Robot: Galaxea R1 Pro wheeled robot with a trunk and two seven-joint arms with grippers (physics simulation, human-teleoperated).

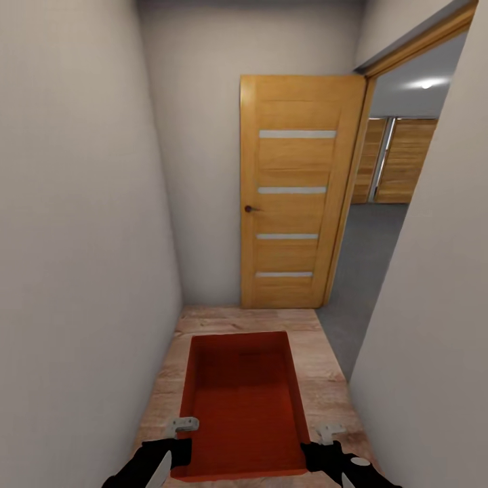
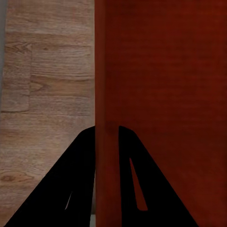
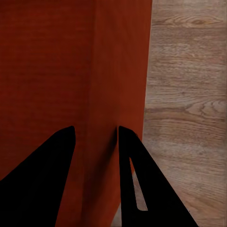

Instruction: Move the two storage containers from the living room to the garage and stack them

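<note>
One red-orange open-top storage container hangs between my arms above light wood-plank flooring in a narrow hallway. My left gripper is shut on the container's left wall near its near corner. In the left wrist view the gripper straddles the thin red wall. My right gripper is shut on the right wall, and the right wrist view has the gripper pinching that wall. The bin is empty inside. The second container is out of view.
Beige walls stand close on the left and right. Ahead, an open wooden door leans against the end wall. Beside it a doorway opens to a room with dark grey floor and wooden panels at its far side.
</note>
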